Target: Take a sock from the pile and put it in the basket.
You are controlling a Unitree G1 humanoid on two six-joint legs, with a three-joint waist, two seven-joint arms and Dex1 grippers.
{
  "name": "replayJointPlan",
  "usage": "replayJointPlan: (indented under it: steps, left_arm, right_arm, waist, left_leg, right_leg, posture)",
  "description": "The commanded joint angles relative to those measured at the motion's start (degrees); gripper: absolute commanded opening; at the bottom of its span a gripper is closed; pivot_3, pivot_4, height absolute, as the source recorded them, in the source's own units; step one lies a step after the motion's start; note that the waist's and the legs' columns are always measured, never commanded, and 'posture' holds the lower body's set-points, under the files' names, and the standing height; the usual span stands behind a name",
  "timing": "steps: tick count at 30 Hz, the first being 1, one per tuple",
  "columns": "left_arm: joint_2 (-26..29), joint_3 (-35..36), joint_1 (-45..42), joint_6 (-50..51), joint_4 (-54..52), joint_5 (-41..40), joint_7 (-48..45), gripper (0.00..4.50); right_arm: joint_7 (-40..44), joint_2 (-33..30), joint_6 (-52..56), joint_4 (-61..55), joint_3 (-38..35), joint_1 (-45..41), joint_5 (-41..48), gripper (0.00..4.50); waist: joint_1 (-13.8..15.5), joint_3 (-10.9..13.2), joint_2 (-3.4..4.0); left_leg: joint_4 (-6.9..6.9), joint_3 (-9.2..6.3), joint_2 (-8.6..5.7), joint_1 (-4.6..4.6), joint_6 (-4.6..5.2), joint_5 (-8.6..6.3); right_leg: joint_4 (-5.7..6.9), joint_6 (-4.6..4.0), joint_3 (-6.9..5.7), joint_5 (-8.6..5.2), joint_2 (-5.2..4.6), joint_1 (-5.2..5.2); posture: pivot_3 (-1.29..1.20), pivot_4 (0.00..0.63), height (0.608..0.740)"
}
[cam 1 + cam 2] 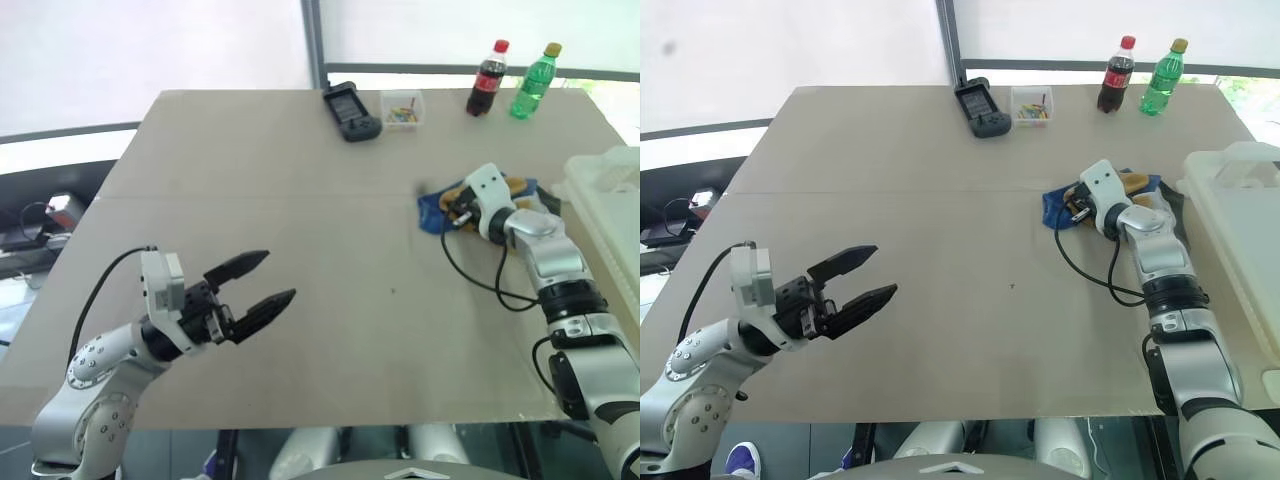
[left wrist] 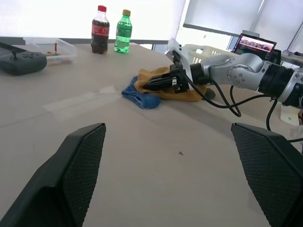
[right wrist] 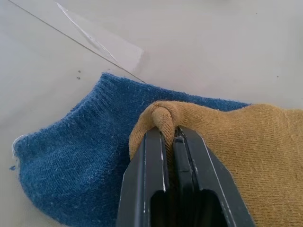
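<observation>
The two eye views look forward and down from the robot's head over the table (image 1: 300,200), side by side and slightly offset. The left wrist view looks low and level across it toward the pile (image 2: 161,87), well apart. The right wrist view sits very close on the mustard-yellow sock (image 3: 246,142), which all views share.

It looks like a robot test lab: a plain beige table (image 1: 300,200), window blinds (image 1: 150,40), a monitor (image 2: 253,45) and loose cables.

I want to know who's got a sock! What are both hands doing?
Left hand: open, empty.
Right hand: closed on the mustard-yellow sock.
</observation>
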Motion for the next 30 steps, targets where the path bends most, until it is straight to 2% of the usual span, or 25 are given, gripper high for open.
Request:
replayJointPlan:
  steps: [1, 7, 10, 15, 25, 30]
  left_arm:
    - [-0.1, 1.5, 0.5, -1.3, -2.6, -0.9, 0.6, 4.50]
    - [0.2, 1.8, 0.7, -1.0, -2.4, -1.4, 1.0, 4.50]
    - [0.3, 1.6, 0.3, -0.8, -2.0, -1.6, 1.0, 4.50]
    - [0.6, 1.5, -0.3, -0.4, -1.3, -1.9, 0.9, 4.50]
    - [1.4, 0.5, -3.2, 1.1, 0.6, -2.1, 0.4, 4.50]
    - [1.5, 0.1, -3.7, 1.5, 0.7, -2.1, 0.6, 4.50]
  right_arm:
    - [1.1, -0.3, 1.1, -4.6, -3.0, 0.0, 2.8, 0.13]
    - [6.1, 0.2, 16.0, -25.7, -6.3, 6.8, 14.9, 0.13]
    - [6.0, 0.4, 22.7, -37.1, -5.6, 12.6, 19.1, 0.13]
    - [3.1, 2.4, 28.1, -48.6, -4.2, 19.5, 22.4, 0.13]
    - [-0.3, 6.3, 28.0, -55.3, 2.5, 24.7, 21.9, 0.13]
    - [-5.1, 6.6, 22.6, -47.1, 4.1, 23.9, 14.8, 0.13]
  waist:
    - [0.0, 0.0, 0.00]
    - [0.1, 0.0, 0.00]
    - [0.3, 0.0, 0.00]
    - [0.3, 0.0, 0.00]
    - [0.3, 0.0, -0.02]
    - [0.3, 0.0, -0.02]
  left_leg:
    - [0.00, 0.00, 0.00, 0.00, 0.00, 0.00]
    - [-0.03, -0.02, 0.03, -0.11, 0.00, 0.00]
    - [-0.04, -0.01, 0.05, -0.19, 0.00, -0.01]
    - [-0.01, 0.01, 0.05, -0.18, -0.01, -0.01]
    - [-0.02, 0.04, 0.09, -0.15, -0.02, -0.01]
    - [0.00, 0.07, 0.12, -0.14, -0.04, -0.02]
  right_leg:
    - [0.00, 0.00, 0.00, 0.00, 0.00, 0.00]
    - [-0.04, 0.00, 0.00, 0.00, 0.02, -0.09]
    - [-0.04, 0.00, 0.02, 0.00, 0.04, -0.17]
    - [-0.01, 0.00, 0.03, 0.01, 0.04, -0.16]
    - [-0.02, -0.05, 0.04, 0.05, 0.09, -0.20]
    - [0.02, -0.06, 0.07, 0.05, 0.14, -0.23]
  posture:
    - [0.00, 0.150, 0.740]
    - [0.00, 0.150, 0.740]
    - [0.00, 0.150, 0.740]
    - [0.00, 0.150, 0.740]
    - [0.00, 0.150, 0.740]
    - [0.00, 0.150, 0.740]
